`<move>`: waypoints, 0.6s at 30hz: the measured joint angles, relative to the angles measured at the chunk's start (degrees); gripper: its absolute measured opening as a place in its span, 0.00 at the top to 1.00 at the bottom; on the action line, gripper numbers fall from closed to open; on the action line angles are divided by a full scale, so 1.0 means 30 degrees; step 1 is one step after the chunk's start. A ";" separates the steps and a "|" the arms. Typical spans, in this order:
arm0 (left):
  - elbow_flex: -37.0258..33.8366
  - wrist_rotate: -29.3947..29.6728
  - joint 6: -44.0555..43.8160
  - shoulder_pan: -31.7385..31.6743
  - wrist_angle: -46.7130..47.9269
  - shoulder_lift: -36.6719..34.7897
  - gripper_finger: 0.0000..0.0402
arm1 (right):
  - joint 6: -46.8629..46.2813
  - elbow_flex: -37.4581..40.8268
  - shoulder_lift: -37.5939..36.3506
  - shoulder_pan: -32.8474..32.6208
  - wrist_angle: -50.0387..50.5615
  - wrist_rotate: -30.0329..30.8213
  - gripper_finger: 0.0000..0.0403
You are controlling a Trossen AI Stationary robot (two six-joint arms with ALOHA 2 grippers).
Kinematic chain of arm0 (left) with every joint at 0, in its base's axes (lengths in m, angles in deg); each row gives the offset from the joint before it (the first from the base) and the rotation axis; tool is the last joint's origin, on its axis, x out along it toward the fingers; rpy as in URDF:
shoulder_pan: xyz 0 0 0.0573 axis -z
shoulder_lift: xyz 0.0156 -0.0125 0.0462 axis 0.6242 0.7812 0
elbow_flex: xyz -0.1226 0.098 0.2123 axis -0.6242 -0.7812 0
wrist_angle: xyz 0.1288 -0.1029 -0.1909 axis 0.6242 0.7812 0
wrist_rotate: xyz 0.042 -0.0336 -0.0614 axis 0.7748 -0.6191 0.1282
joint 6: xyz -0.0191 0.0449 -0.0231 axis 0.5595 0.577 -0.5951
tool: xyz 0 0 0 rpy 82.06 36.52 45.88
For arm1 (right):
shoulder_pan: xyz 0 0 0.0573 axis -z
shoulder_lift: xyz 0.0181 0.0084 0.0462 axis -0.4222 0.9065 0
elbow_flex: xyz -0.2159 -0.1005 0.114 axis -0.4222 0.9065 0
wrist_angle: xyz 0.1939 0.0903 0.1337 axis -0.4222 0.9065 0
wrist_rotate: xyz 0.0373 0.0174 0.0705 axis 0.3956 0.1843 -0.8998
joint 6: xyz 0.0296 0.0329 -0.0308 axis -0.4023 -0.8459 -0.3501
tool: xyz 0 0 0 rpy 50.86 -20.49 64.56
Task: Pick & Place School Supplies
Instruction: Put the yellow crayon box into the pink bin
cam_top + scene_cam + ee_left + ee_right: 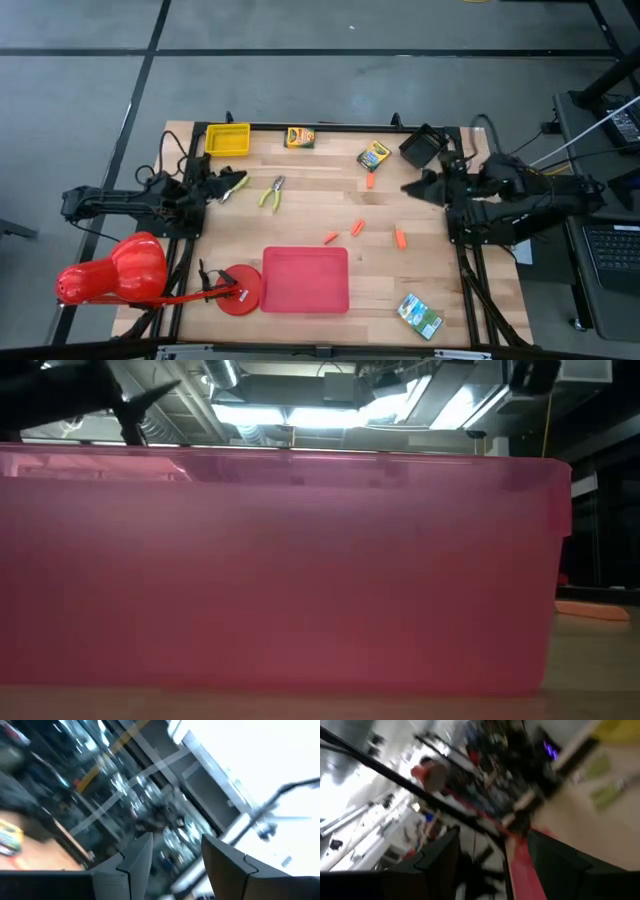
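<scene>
In the high view the supplies lie loose on the wooden table. Two yellow-green crayon boxes (300,137) (373,155) sit near the far edge, and the yellow-green-handled hand tool (272,192) lies left of centre. Short orange sticks (357,227) (401,239) (331,237) lie mid-table, and one more (370,180) lies below the second box. The green-white pack (420,315) lies at the near right corner. My left gripper (232,186) (175,855) hovers open just left of the hand tool, touching nothing. My right gripper (410,187) (492,855) is open at the right side, right of the orange stick.
A flat red tray (305,279) lies near-centre, and its pink wall (280,570) fills the low view. A big red cone-shaped object (110,270) with a round red base (240,290) stands at the near left. A yellow bin (228,139) sits at the far left.
</scene>
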 joint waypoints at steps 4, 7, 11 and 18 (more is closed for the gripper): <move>0.0865 -0.0868 -0.2147 0.0002 0.2545 0.1269 0.58 | -0.1555 -0.1249 0.0884 0.0000 0.4680 -0.2585 0.40; 0.1917 -0.1259 -0.1977 0.0000 0.4529 0.2822 0.58 | -0.1995 -0.1508 0.1577 -0.0079 0.8720 -0.5893 0.40; 0.4243 -0.0839 0.0546 0.0007 0.7010 0.5184 0.58 | -0.1542 -0.1497 0.2336 -0.0713 1.2292 -0.8354 0.40; 0.9699 -0.0482 0.3995 0.0003 1.3610 0.9697 0.58 | -0.1103 -0.1372 0.4129 -0.1276 1.3700 -1.1321 0.40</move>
